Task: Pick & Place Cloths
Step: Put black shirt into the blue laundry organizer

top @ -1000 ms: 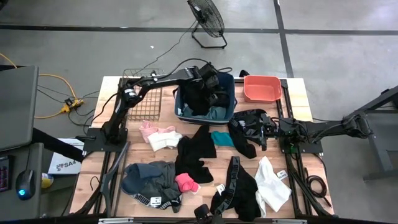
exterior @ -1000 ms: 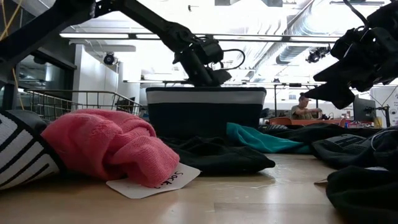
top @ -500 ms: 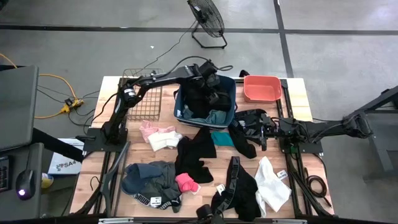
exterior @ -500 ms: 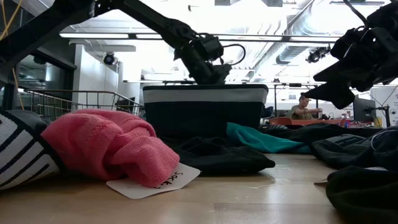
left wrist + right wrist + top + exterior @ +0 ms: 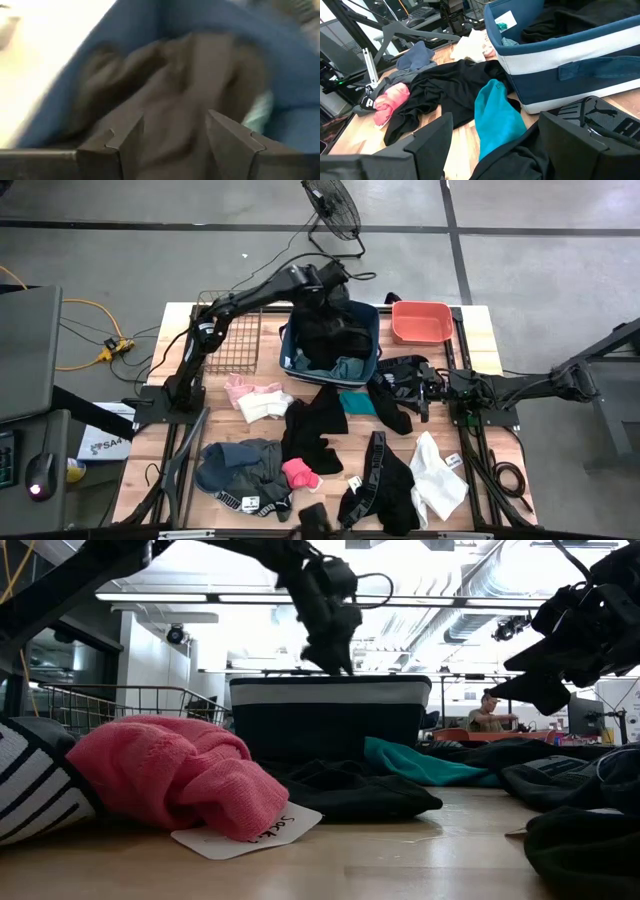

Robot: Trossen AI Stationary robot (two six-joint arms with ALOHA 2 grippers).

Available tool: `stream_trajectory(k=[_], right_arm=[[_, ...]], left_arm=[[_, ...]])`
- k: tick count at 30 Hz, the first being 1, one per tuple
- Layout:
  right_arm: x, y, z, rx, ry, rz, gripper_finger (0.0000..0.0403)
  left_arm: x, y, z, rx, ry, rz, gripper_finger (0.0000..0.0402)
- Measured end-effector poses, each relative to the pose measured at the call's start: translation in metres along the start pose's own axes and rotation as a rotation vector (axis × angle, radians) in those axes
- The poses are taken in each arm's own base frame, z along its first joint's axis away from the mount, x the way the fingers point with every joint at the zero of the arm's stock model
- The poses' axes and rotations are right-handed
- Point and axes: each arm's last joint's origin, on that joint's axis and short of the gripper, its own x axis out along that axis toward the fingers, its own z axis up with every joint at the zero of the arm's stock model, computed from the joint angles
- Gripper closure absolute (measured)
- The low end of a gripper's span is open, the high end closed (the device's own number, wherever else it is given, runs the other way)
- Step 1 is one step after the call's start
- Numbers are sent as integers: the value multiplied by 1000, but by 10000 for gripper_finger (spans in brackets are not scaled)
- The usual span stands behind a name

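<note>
Cloths scattered across a wooden table (image 5: 480,325), placed here relative to the blue fabric bin (image 5: 330,340). Inside the bin: a heap of black cloth (image 5: 325,335) with a teal-grey piece (image 5: 345,367) at its near edge. Just in front of the bin: a teal cloth (image 5: 357,402) beside a long black garment (image 5: 315,425). To the front left of the bin: a pale pink and white pair (image 5: 257,397); farther out, a grey bundle (image 5: 240,465), a bright pink sock (image 5: 300,474), a black piece with a striped band (image 5: 378,490) and a white cloth (image 5: 437,480).

Left gripper (image 5: 330,280) raised above the bin's far rim; from its wrist camera, fingers (image 5: 122,145) apart with nothing between them, dark cloth below, all blurred. Right gripper (image 5: 418,390) just right of the bin, above black fabric; from its wrist camera, fingers (image 5: 427,145) spread wide and empty, the teal cloth (image 5: 497,117) ahead and the bin's white-banded wall (image 5: 570,65) plain.

Only from table height: the pink sock (image 5: 170,775) large in front, a paper tag (image 5: 245,830) under it, a person (image 5: 490,712) seated far behind. Only from above: a coral tub (image 5: 421,321) right of the bin, a floor fan (image 5: 335,215) beyond.
</note>
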Motion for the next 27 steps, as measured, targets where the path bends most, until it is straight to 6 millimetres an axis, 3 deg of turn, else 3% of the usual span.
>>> stream_trajectory(k=[4, 8, 20, 27], right_arm=[[0, 0, 0, 0, 0, -1, 116], [0, 0, 0, 0, 0, 0, 116], [0, 0, 0, 0, 0, 0, 116], [0, 0, 0, 0, 0, 0, 116]], left_arm=[[-5, 9, -13, 101, 159, 195, 197], [-5, 33, -22, 46, 230, 275, 197], [-15, 142, -42, -317, 83, 35, 197], [-22, 168, -53, -397, 73, 44, 197]])
